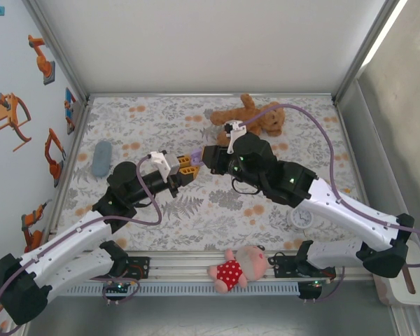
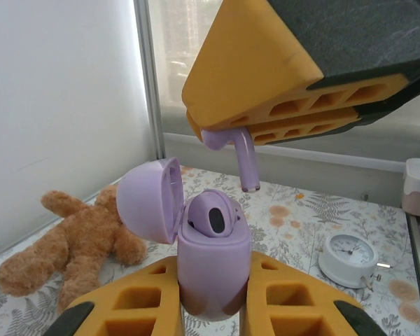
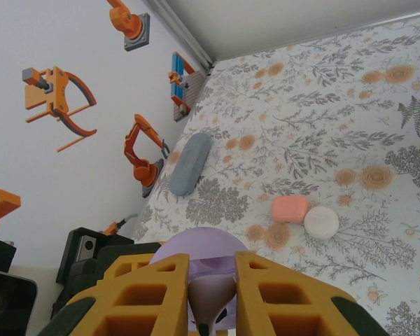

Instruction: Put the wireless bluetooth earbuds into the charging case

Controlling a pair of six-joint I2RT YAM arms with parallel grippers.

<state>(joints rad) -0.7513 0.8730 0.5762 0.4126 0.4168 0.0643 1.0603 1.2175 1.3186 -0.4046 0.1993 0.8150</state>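
over lilac case point(image 2: 211, 269): right gripper point(image 2: 208, 129) w/ earbud point(image 2: 245, 161) blocks; lid point(image 2: 150, 199) up view-left of case; view-right of it clear.

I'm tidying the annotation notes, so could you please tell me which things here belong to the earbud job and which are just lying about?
In the job: lilac case, lid open, in the left end effector; lilac earbud in the right end effector, above it; a second earbud seated inside.
Lying about: teddy bear, clock, doll, grey pouch, coral case, white case.
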